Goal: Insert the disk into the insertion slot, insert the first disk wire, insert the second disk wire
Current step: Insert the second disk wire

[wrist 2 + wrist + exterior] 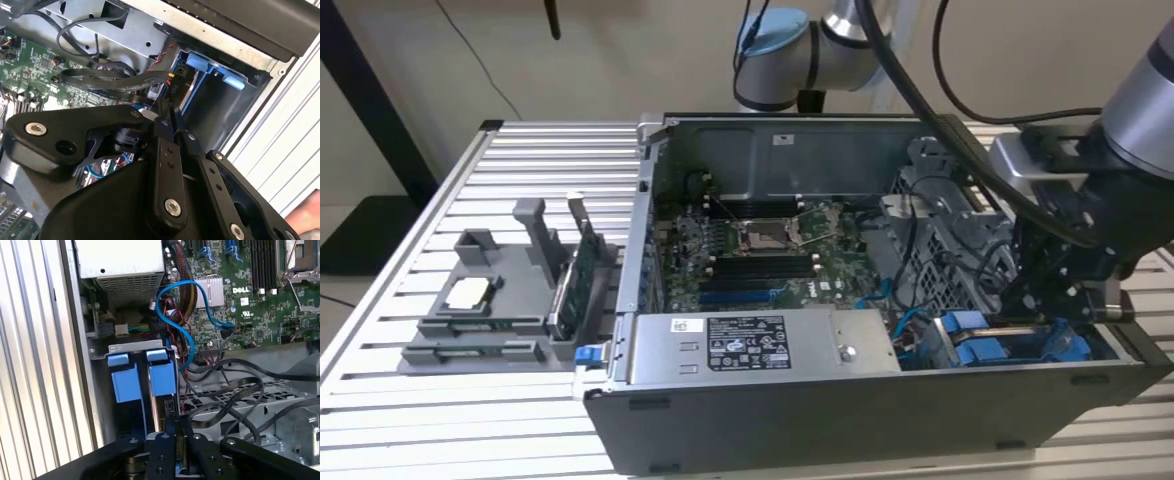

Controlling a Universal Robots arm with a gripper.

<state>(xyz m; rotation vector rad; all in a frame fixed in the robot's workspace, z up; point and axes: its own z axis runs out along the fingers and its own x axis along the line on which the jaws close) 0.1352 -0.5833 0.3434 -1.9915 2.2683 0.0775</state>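
My gripper (1027, 315) reaches down into the case's corner at the exterior view's right, beside the insertion slot (1067, 350). In both wrist views its fingers are pressed together. A flat grey disk wire (120, 80) ends in a connector (155, 91) right at the gripper (165, 107) tips. In the first wrist view the same dark disk wire (235, 400) curves in to the gripper (176, 417). The blue carrier tabs (161, 377) of the disk stand in the dark-grey slot (220, 115). The disk's silver edge shows between the tabs.
A grey labelled power-supply box (761, 342) lies along the case's front wall. The green motherboard (761, 245) fills the middle. A blue cable (172, 300) and black wires (250, 370) loop near the slot. A grey parts holder (494, 300) sits on the slatted table (400, 420).
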